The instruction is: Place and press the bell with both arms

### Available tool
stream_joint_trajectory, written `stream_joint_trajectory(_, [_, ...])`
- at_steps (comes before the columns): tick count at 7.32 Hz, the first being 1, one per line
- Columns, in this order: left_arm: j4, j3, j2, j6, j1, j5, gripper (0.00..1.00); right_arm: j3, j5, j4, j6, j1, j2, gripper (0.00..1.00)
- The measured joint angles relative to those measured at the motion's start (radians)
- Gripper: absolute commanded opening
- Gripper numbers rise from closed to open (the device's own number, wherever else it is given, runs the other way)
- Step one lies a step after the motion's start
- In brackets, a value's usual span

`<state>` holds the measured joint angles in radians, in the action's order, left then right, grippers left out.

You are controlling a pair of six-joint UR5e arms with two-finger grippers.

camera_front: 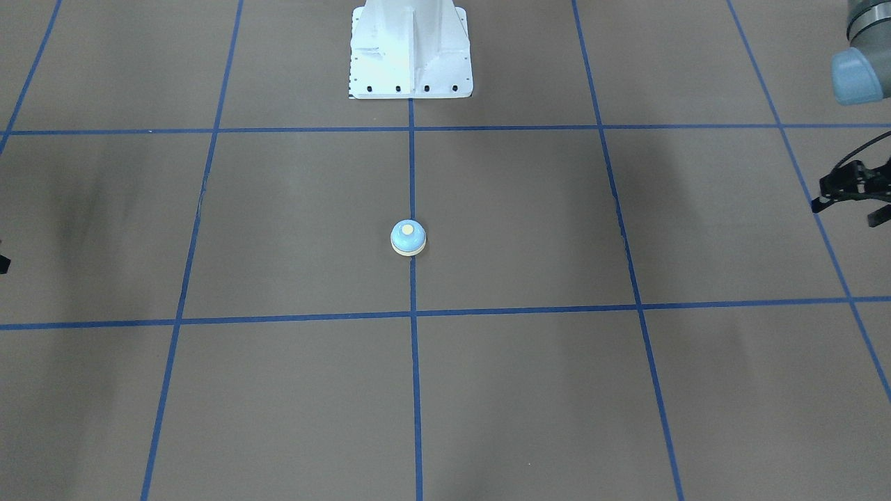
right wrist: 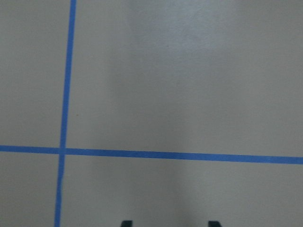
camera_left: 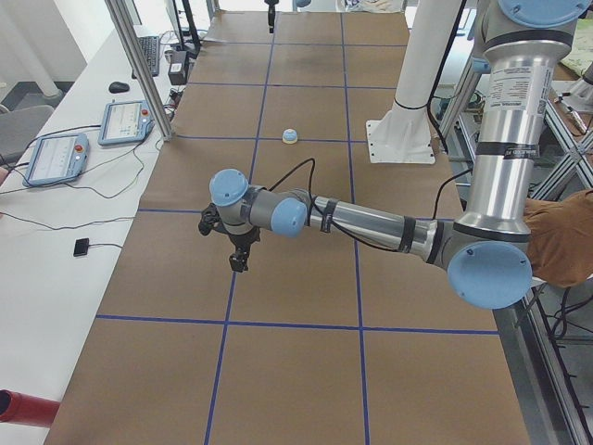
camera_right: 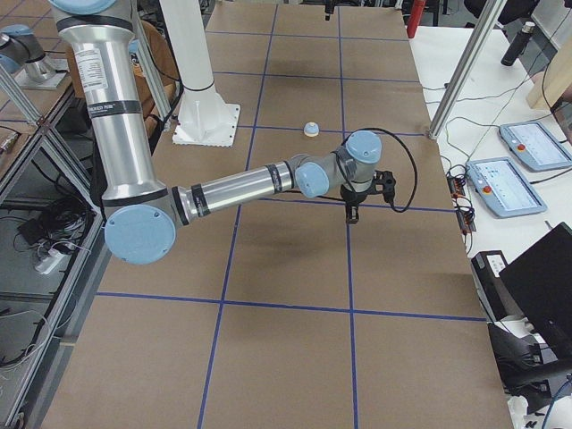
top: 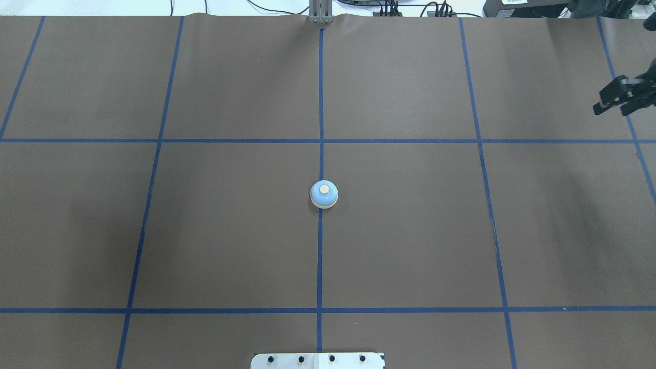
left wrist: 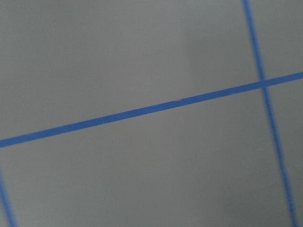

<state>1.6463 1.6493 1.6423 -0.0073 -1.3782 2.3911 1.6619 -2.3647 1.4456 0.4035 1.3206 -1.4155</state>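
Note:
The bell [camera_front: 408, 238] is small and light blue with a cream base and button. It stands upright on the centre tape line, also seen in the overhead view [top: 324, 195] and both side views [camera_left: 290, 136] [camera_right: 311, 129]. My left gripper [camera_front: 846, 214] hovers far off at the bell's left, its jaws apart and empty; it also shows in the left side view [camera_left: 239, 264]. My right gripper [top: 610, 110] hovers far off at the bell's right, open and empty. Its fingertips [right wrist: 125, 222] show wide apart over bare table. Neither gripper touches the bell.
The white pedestal [camera_front: 411, 56] stands at the robot's side of the table, in line with the bell. Blue tape lines [top: 320, 128] grid the brown table cover. Teach pendants [camera_left: 56, 158] [camera_right: 527, 143] and metal posts [camera_left: 139, 65] lie beyond the table's long sides.

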Motion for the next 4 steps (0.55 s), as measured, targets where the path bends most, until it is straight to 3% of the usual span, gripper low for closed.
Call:
stream_joint_trajectory(2, [0.002, -0.088, -0.007, 0.150, -0.101, -0.008, 0.99, -0.059, 0.001, 0.044, -0.194, 0.088, -0.008, 1.00])
stream_joint_trajectory(4, [0.000, -0.126, -0.006, 0.183, -0.135, -0.009, 0.99, -0.111, 0.008, 0.079, -0.330, 0.140, -0.007, 1.00])
